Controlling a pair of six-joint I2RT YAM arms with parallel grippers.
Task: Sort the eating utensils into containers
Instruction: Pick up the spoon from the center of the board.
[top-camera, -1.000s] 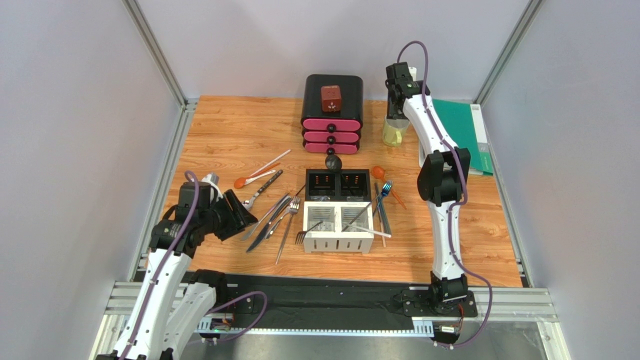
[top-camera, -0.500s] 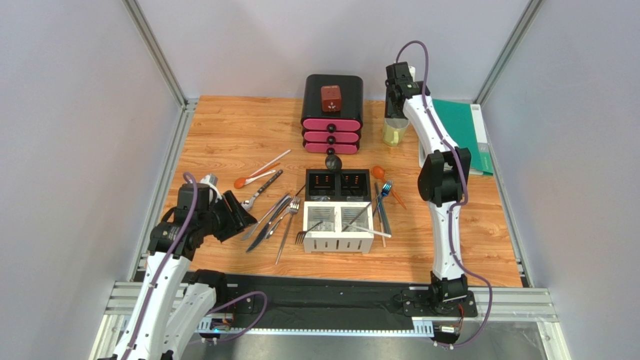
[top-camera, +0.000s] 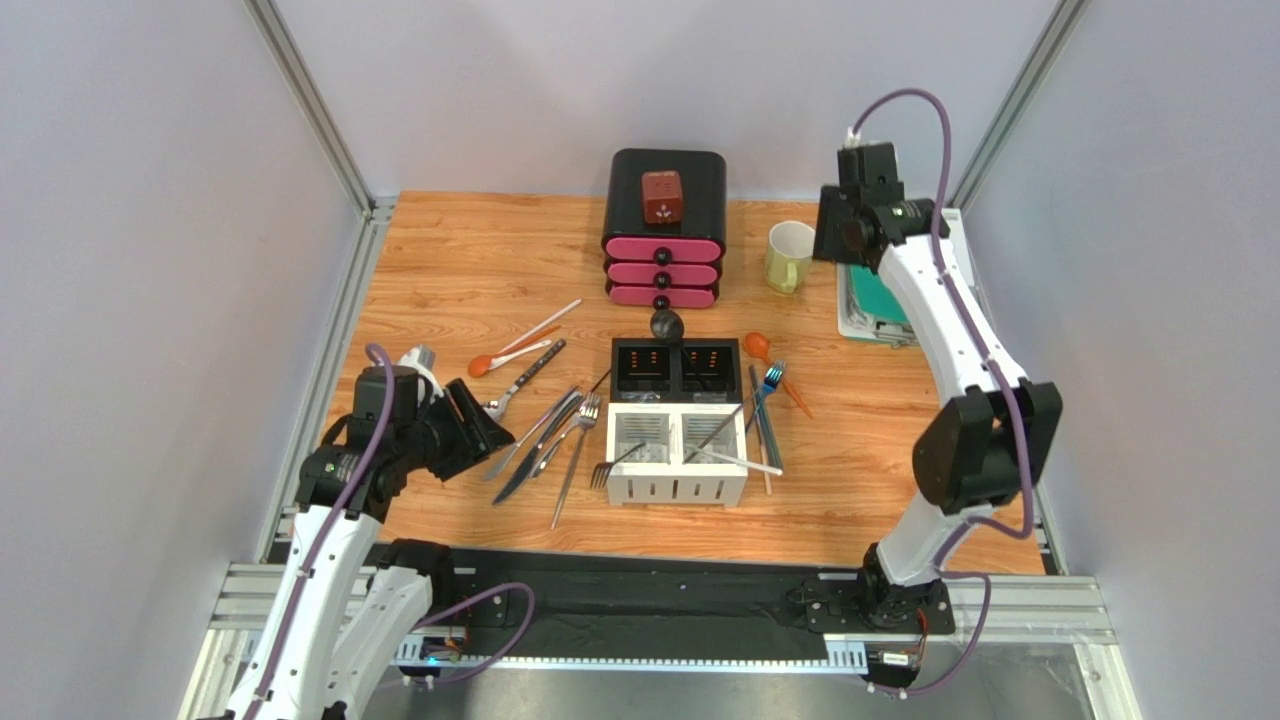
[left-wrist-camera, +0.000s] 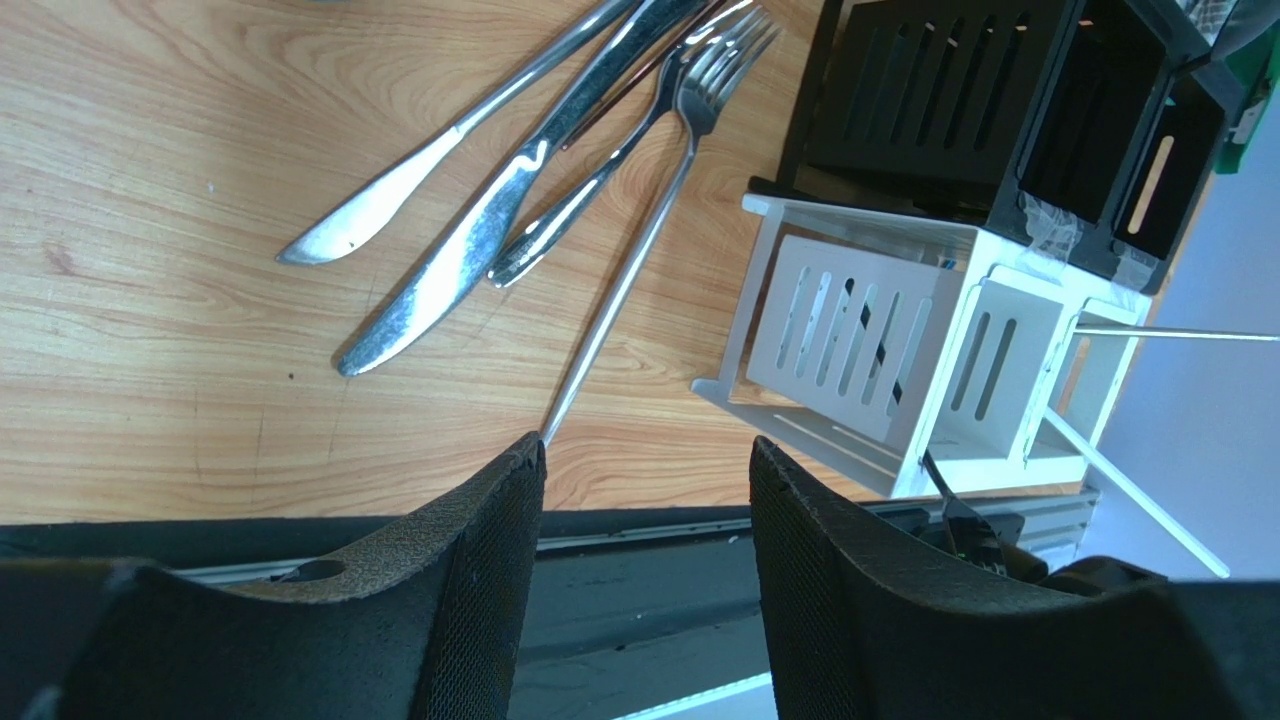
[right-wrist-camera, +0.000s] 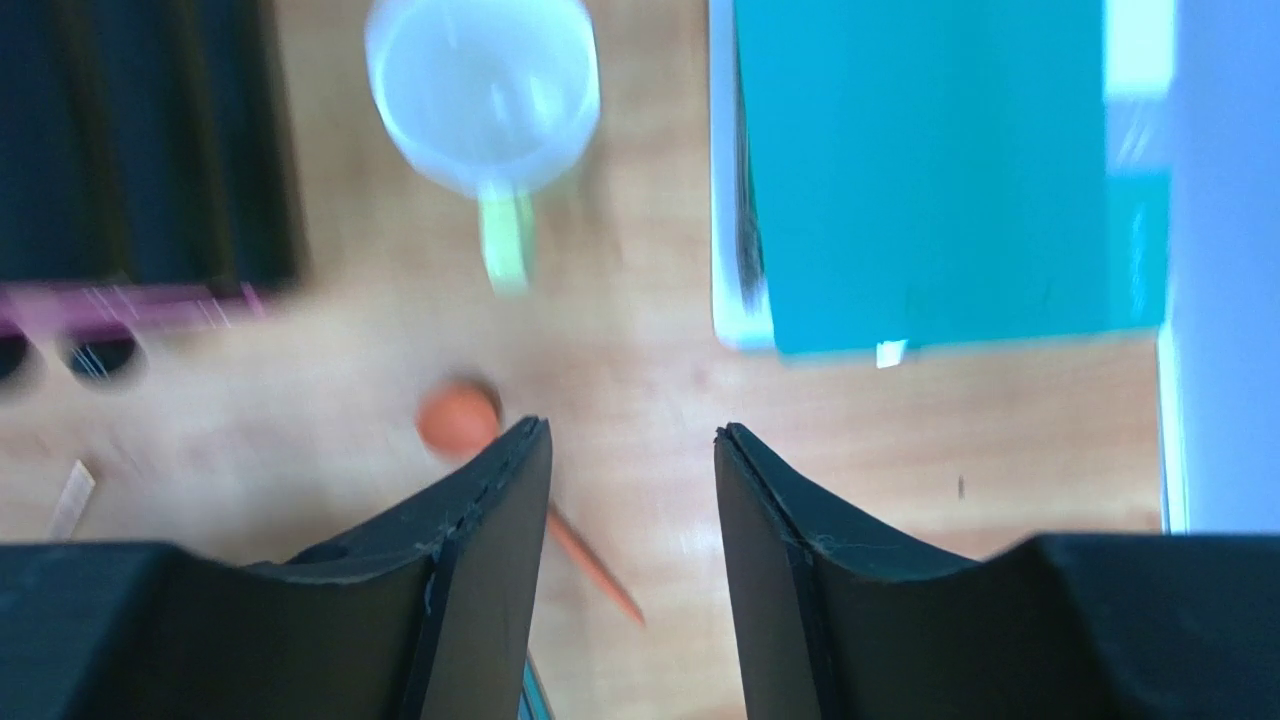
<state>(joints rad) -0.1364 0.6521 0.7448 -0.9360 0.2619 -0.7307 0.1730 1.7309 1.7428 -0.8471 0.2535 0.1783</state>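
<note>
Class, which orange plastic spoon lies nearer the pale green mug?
The orange plastic spoon right of the four-compartment caddy; the other orange spoon lies far left.

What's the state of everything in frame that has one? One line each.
Left hand: open, empty.
Right hand: open, empty.
Pale green mug: upright, looks empty.
Black-and-pink drawer box: drawers look shut.
Square four-compartment caddy: upright, a few utensils leaning in the white compartments.
Silver metal knives and forks: lying loose, left of the caddy.
Orange plastic spoon: lying flat, right of the caddy.
</note>
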